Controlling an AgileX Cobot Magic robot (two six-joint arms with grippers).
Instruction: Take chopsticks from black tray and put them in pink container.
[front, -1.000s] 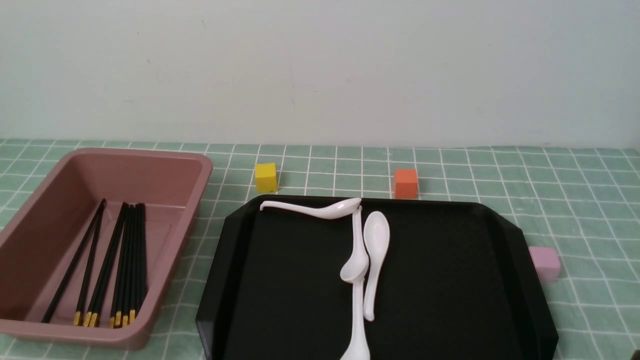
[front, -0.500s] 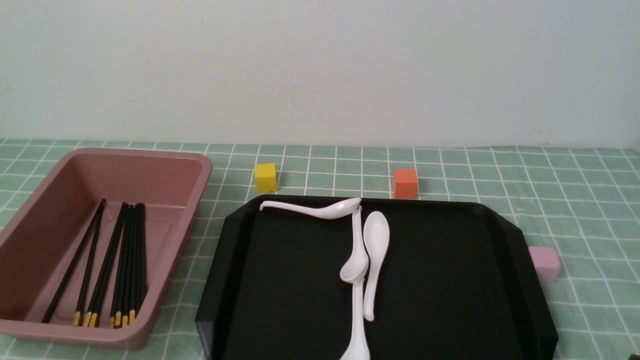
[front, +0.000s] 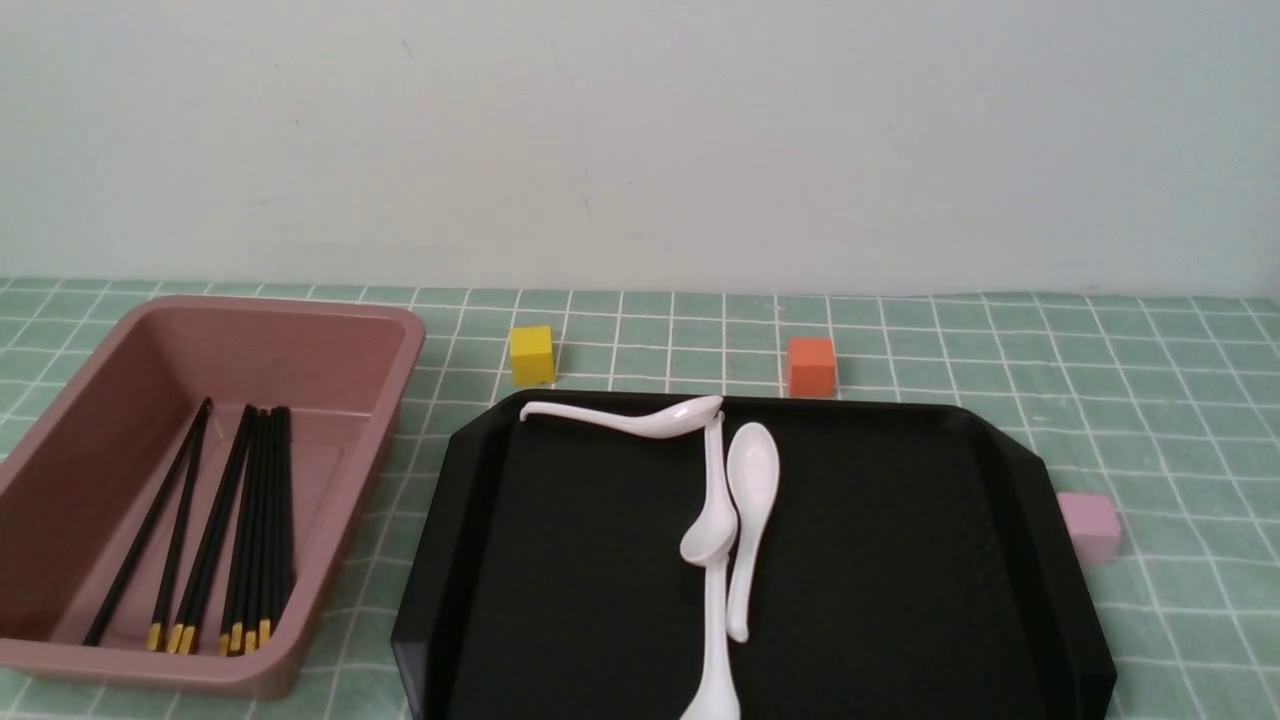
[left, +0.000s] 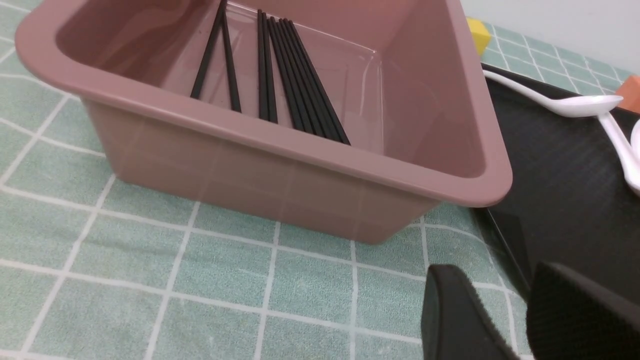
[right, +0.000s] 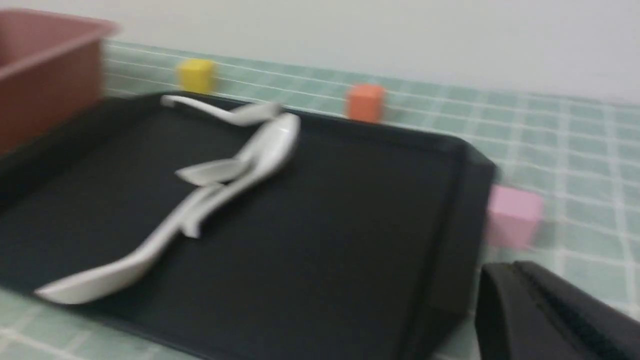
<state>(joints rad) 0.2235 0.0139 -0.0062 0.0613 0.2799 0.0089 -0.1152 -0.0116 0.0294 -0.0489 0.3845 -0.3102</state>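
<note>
Several black chopsticks (front: 250, 520) with yellow butt ends lie side by side inside the pink container (front: 300, 350) at the left. In the left wrist view the chopsticks (left: 295, 75) rest on the floor of the container (left: 280, 170). The black tray (front: 900, 560) fills the middle and carries only white spoons; no chopstick shows on it. My left gripper (left: 500, 280) hangs open and empty over the cloth near the container's corner and the tray's edge (left: 560, 190). My right gripper (right: 520, 272) is shut and empty beside the tray's (right: 350, 215) right side. Neither gripper shows in the front view.
Four white spoons (front: 752, 470) lie across the tray's middle and far edge. A yellow cube (front: 531, 354) and an orange cube (front: 811, 366) stand behind the tray. A pale pink cube (front: 1089, 526) sits against its right side. A green checked cloth covers the table.
A small dark tip at the front view's bottom right corner has slid out of sight. The right wrist view is blurred by motion. Chopsticks, spoons and cubes lie unchanged.
</note>
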